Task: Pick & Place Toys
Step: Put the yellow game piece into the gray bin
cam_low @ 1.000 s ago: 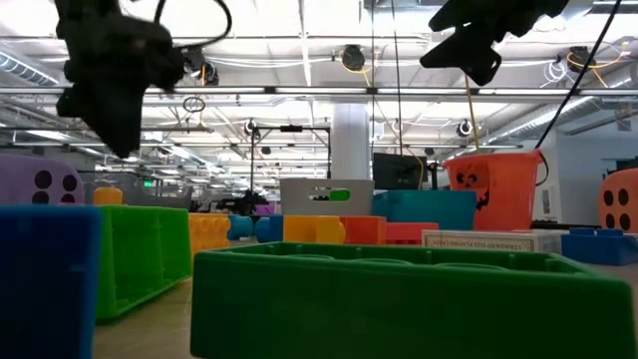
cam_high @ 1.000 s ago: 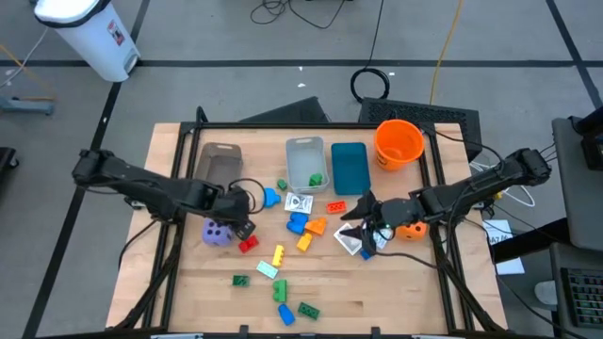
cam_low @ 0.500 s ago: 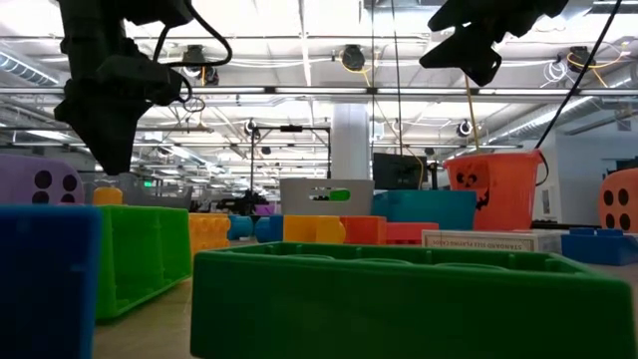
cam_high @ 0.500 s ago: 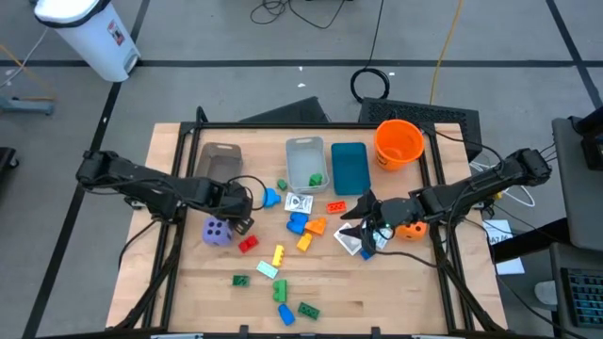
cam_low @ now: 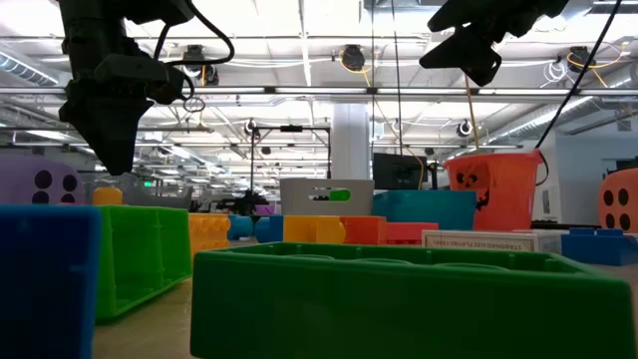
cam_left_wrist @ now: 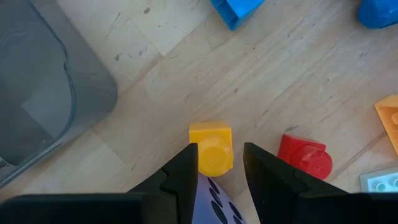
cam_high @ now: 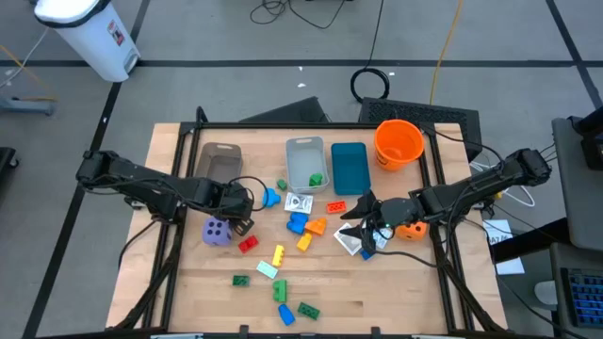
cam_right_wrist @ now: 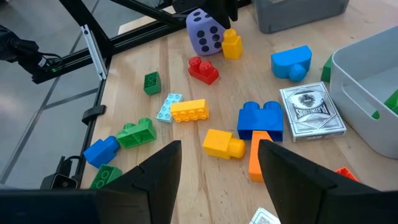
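Observation:
Toys lie scattered on the wooden table: a purple die, a red brick, a white packet and several coloured bricks. A small yellow brick stands on the table beside the purple die. My left gripper hangs above that yellow brick, pointing down, open, its fingers a little way above the brick. My right gripper waits open in the air at the table's right, over another packet and next to an orange die.
At the far side stand a grey bin, a clear bin with a green brick in it, a teal bin and an orange bucket. Green and blue bricks lie near the front edge.
My left gripper has tipped to point more steeply down, and its fingertips have sunk a little toward the yellow brick. Its fingers keep the same gap. No toy has moved.

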You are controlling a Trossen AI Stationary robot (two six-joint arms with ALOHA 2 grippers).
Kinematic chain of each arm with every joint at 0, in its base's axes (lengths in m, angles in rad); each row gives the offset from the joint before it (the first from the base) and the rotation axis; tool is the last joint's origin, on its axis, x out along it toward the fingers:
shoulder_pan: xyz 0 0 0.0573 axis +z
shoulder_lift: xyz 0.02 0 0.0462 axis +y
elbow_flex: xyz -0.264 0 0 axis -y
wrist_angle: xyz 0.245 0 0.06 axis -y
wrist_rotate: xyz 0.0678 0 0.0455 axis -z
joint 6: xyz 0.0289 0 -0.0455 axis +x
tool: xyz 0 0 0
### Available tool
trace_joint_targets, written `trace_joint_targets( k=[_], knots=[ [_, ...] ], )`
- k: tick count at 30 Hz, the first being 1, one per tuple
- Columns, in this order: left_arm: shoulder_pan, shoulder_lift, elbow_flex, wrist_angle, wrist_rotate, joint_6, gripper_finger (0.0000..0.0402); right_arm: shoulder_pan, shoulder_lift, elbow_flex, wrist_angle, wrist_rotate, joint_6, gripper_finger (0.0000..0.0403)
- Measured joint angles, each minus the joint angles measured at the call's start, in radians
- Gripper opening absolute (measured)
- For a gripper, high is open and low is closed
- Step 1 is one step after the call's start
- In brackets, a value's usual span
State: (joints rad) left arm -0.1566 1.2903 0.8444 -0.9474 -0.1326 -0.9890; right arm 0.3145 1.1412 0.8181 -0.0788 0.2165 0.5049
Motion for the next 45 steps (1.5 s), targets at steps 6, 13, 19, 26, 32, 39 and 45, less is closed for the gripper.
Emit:
trace_joint_targets(
  k=[6, 13, 19, 26, 32, 39, 45],
  knots=[
    [0.0, 0.0, 0.0, 0.0, 0.001, -0.008, 0.014, 0.0, 0.0, 0.0, -0.001, 0.0, 0.0, 0.0205],
    [0.0, 0.014, 0.0, -0.001, 0.027, -0.008, 0.0208, 0.0, 0.0, 0.0, -0.001, -0.002, 0.0, 0.0205],
    [0.0, 0.069, 0.0, 0.011, 0.036, 0.015, 0.0251, 0.0, 0.0, 0.0, -0.007, -0.003, 0.0, 0.0205],
    [0.0, 0.166, 0.0, 0.014, 0.061, 0.041, 0.0261, 0.0, 0.0, 0.0, -0.008, -0.003, 0.007, 0.0205],
    [0.0, 0.215, 0.0, 0.019, 0.06, 0.034, 0.0257, 0.0, 0.0, 0.0, -0.008, -0.003, 0.007, 0.0205],
    [0.001, 0.231, 0.0, 0.046, 0.085, 0.045, 0.0241, 0.0, 0.0, 0.0, -0.008, -0.002, 0.007, 0.0205],
    [0.013, 0.231, 0.0, 0.061, 0.089, 0.045, 0.0174, 0.0, 0.0, 0.0, -0.008, 0.0, 0.006, 0.0205]
  ],
)
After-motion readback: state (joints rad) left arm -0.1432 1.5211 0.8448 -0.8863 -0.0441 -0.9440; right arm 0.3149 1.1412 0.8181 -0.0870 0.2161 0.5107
